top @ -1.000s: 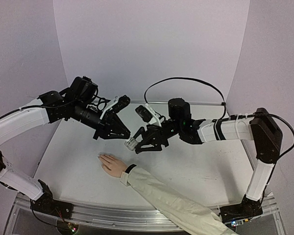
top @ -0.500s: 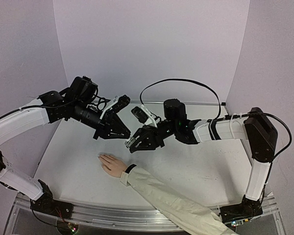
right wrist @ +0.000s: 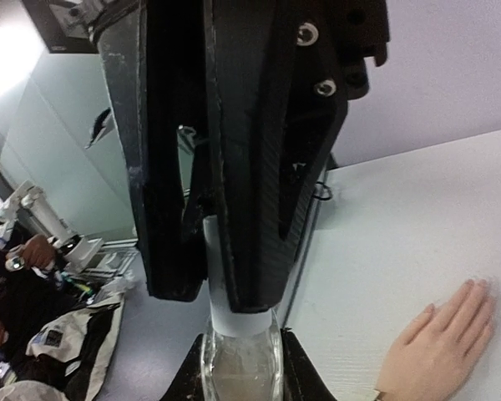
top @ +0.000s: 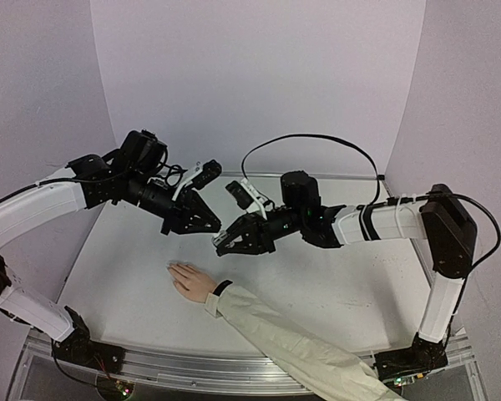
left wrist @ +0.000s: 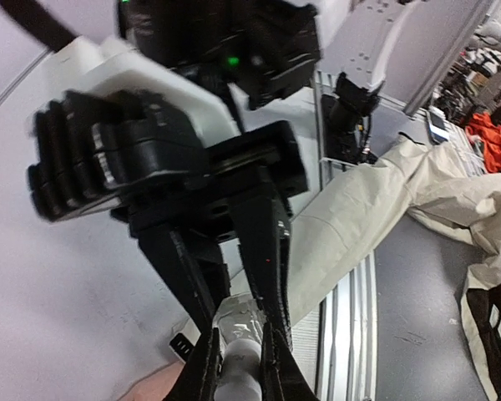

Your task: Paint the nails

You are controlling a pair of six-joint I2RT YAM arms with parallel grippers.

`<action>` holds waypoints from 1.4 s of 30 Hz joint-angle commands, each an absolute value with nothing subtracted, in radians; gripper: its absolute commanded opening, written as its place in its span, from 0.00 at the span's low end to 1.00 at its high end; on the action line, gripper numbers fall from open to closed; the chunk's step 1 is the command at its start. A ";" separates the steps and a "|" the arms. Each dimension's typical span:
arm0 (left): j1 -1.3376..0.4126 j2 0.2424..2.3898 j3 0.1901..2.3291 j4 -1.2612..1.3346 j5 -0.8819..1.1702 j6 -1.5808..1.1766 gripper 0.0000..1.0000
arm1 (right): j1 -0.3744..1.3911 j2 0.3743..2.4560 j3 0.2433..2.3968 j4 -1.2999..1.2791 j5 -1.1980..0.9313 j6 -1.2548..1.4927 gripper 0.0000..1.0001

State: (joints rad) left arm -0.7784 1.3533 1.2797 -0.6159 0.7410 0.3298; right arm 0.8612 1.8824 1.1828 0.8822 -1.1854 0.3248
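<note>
Hand (top: 192, 282) on table (top: 334, 280), bottle (right wrist: 238, 366) apparently aloft just behind it

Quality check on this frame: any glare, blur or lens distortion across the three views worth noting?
Top external: soft, even light; the wide lens bows the near edge of the table. Left wrist: the right gripper looms close, dark and slightly blurred; the sleeve behind is sharper. Right wrist: blown-out glare at upper left, the left gripper underexposed, the bottle and hand readable.
</note>
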 commanded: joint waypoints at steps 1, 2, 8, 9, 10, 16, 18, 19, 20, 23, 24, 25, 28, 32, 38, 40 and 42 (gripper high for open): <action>-0.789 1.404 1.308 -0.569 0.554 0.179 0.00 | 0.869 1.760 1.140 0.825 -0.567 0.239 0.00; -0.789 1.419 1.318 -0.569 0.495 0.136 0.00 | 0.873 1.746 1.121 0.815 -0.407 0.232 0.00; -0.789 1.511 1.379 -0.545 0.251 -0.329 0.00 | 0.948 1.734 1.083 0.904 0.334 0.062 0.00; -0.790 1.524 1.375 -0.514 0.278 -0.381 0.00 | 0.954 1.743 1.093 0.914 0.381 0.045 0.00; -0.790 1.535 1.370 -0.480 0.301 -0.433 0.00 | 0.960 1.747 1.106 0.923 0.402 0.029 0.00; -0.792 1.531 1.369 -0.426 0.302 -0.470 0.00 | 0.965 1.729 1.080 0.998 0.339 0.031 0.00; -0.791 1.502 1.356 -0.421 0.308 -0.450 0.12 | 0.964 1.708 1.053 1.003 0.289 0.067 0.00; -0.791 1.483 1.341 -0.413 0.312 -0.440 0.21 | 0.964 1.697 1.039 1.006 0.263 0.082 0.00; -0.791 1.462 1.324 -0.403 0.313 -0.434 0.31 | 0.964 1.686 1.028 1.006 0.231 0.096 0.00; -0.790 1.385 1.266 -0.360 0.315 -0.408 0.64 | 0.964 1.632 1.002 0.965 0.126 0.118 0.00; -0.790 1.358 1.242 -0.338 0.319 -0.396 0.77 | 0.964 1.603 0.984 0.952 0.112 0.133 0.00; -0.791 1.331 1.218 -0.312 0.321 -0.380 0.82 | 0.964 1.572 0.960 0.950 0.106 0.152 0.00; -0.790 1.273 1.150 -0.223 0.317 -0.352 0.89 | 0.962 1.462 0.878 0.950 0.125 0.224 0.00; -0.791 1.267 1.128 -0.160 0.360 -0.359 0.91 | 0.957 1.367 0.813 0.960 0.081 0.294 0.00; -0.790 1.333 1.124 0.098 0.645 -0.448 0.91 | 0.901 1.326 0.811 0.988 -0.247 0.335 0.00; -0.791 1.340 1.120 0.169 0.720 -0.463 0.90 | 0.868 1.329 0.806 1.070 -0.469 0.359 0.00; -0.792 1.334 1.109 0.236 0.780 -0.480 0.89 | 0.855 1.353 0.823 1.121 -0.656 0.391 0.00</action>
State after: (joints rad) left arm -0.7895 1.3418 1.1168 -0.0044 0.5785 -0.4316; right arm 0.8879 1.3563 0.8043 0.9337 -0.2363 0.3218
